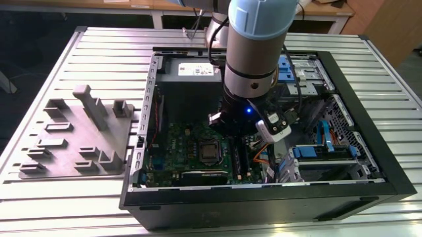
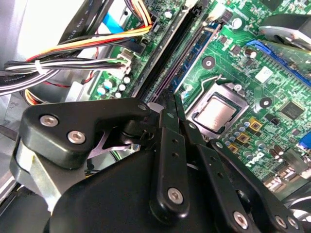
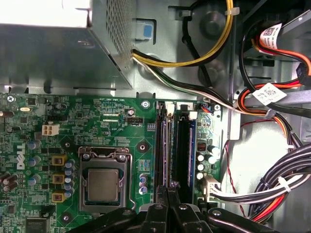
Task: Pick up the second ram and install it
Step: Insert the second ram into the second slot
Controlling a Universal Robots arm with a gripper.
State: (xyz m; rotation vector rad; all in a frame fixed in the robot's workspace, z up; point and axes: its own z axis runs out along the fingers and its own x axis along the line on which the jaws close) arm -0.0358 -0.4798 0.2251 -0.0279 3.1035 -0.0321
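The second ram (image 3: 165,145) is a thin dark stick seen edge-on, standing along the memory slots just beside the CPU socket (image 3: 103,184). In the second wrist view the ram (image 2: 188,57) runs away from the fingertips down a slot's length. My gripper (image 3: 168,191) is shut on its near end, the black fingers (image 2: 167,121) pinched together over the narrow top edge. Whether the stick sits fully down in the slot I cannot tell. In the exterior view the arm's wrist (image 1: 247,106) hangs low inside the open computer case, over the slots right of the CPU socket (image 1: 209,150).
A wider dark slot (image 3: 182,150) runs parallel on the stick's far side from the CPU. Bundled cables (image 3: 272,189) crowd the space beyond it. The power supply box (image 1: 191,71) fills the case's back. A grey moulded tray (image 1: 72,138) lies at the exterior view's left.
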